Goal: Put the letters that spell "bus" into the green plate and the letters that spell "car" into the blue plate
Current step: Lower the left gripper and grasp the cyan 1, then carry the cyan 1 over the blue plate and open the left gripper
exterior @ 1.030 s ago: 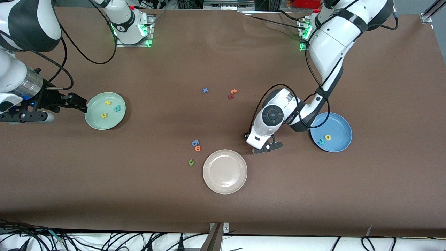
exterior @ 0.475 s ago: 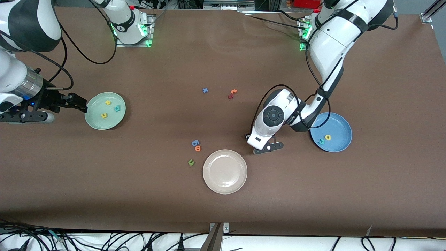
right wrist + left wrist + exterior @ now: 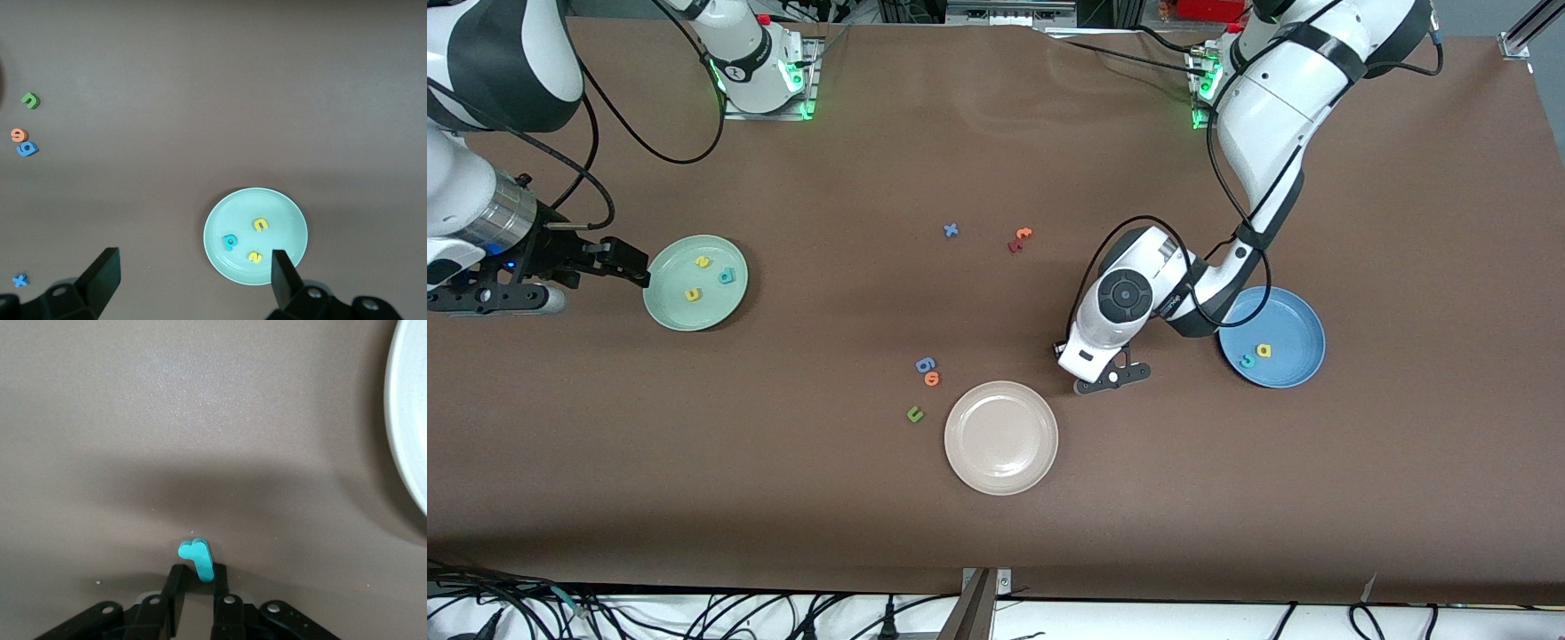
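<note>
Waiting right pincer (image 3: 636, 267): spread wide, mid-left of frame beside green plate (image 3: 667, 307)
Green plate: teal "b" (image 3: 727, 276), yellow "u" (image 3: 693, 294), yellow "s" (image 3: 703, 261)
Left pincer (image 3: 197, 577): closing on teal "r" (image 3: 197, 557), center-right by cream plate (image 3: 1000, 462)
Blue plate (image 3: 1294, 316): teal "c" (image 3: 1247, 361), yellow "a" (image 3: 1264, 350)

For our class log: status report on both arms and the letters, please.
Left gripper closing on teal "r" at table level, between cream plate and blue plate. Right gripper open, waiting beside green plate. Nothing in the way.
</note>
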You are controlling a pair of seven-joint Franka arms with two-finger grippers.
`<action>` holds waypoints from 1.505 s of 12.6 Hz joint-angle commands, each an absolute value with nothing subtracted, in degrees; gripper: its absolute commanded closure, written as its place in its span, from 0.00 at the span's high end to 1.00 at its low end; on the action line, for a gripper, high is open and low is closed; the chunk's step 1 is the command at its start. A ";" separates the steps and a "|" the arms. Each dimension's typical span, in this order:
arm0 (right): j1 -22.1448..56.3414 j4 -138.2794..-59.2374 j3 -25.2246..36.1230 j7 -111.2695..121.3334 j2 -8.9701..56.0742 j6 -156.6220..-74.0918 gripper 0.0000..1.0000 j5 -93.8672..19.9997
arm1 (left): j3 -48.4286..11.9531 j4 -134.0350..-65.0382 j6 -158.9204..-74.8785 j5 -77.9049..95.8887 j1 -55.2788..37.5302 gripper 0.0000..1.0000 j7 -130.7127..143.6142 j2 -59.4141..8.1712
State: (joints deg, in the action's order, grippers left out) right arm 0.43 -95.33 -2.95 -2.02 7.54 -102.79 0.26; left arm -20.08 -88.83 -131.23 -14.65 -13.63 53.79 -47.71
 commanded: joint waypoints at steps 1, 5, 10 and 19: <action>-0.26 -94.31 -3.34 -1.32 8.17 -102.57 1.00 -0.79 | -19.34 -87.45 -130.52 -15.73 -14.59 0.20 54.05 -48.25; -0.44 -94.22 -3.25 -1.41 8.26 -102.48 1.00 -0.79 | -19.34 -87.45 -130.60 -15.73 -14.59 0.15 54.05 -48.25; -0.44 -93.69 -3.25 -1.49 8.35 -102.39 1.00 -0.62 | -19.34 -87.45 -130.52 -15.91 -14.59 0.04 53.88 -48.16; -0.35 -93.69 -3.25 -1.67 8.61 -101.95 1.00 0.09 | -19.42 -80.87 -114.11 -15.47 -13.36 0.00 43.54 -46.32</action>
State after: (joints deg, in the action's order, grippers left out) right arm 0.18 -95.07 -2.89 -2.01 7.97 -102.77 0.27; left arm -19.85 -83.11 -119.08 -15.01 -13.54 48.21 -46.96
